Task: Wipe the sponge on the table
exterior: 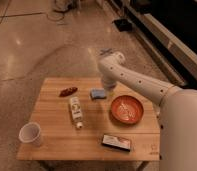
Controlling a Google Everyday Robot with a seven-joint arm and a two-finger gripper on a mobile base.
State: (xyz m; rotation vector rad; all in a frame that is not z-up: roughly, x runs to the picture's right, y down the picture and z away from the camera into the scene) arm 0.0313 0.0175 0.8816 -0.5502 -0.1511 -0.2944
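Farthest left of the gripper (108, 90) stands 1 cup (31, 134); closer, the sponge (97, 93) lies on the table (54, 117), just beside it. Whether the gripper is open or holding anything cannot be told. Right sits 1 bowl (126, 110).

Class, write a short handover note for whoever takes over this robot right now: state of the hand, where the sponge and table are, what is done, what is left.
The hand hangs low over the table's far side, just right of the sponge; contact cannot be told.
The sponge lies flat on the table, between the dark red object and the orange bowl.
Done: the hand is nearing the sponge.
Left: probably grasp the sponge and wipe it over the table.
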